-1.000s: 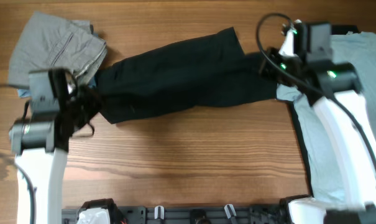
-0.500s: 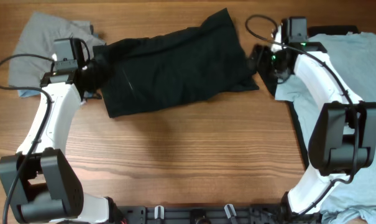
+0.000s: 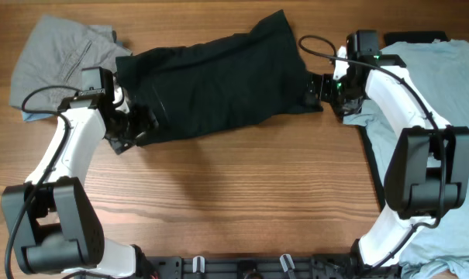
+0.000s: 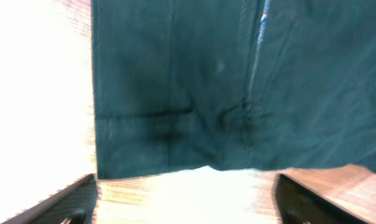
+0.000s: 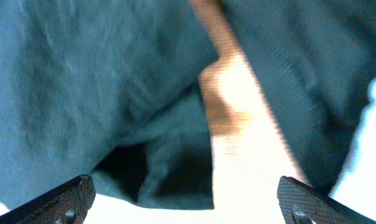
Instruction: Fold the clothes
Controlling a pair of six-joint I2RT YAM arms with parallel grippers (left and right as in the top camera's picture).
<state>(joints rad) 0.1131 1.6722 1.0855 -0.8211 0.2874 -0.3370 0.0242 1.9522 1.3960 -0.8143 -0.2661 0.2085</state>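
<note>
Black shirt (image 3: pixel 218 85) lies folded over, rumpled, at the far middle of the table (image 3: pixel 242 194), between a grey garment (image 3: pixel 56 58) and a pale blue T-shirt (image 3: pixel 451 85). Left gripper (image 3: pixel 137 124) just off its lower-left hem, fingers apart, empty. Right gripper (image 3: pixel 313 89) at its right end, fingers apart, empty.

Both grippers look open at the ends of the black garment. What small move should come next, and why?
Probably ease the left gripper forward onto the near hem of the black garment and close. Its wrist view shows fingers spread with the hem just ahead, not between them; the right gripper is open too, so nothing is held for the next fold.
</note>
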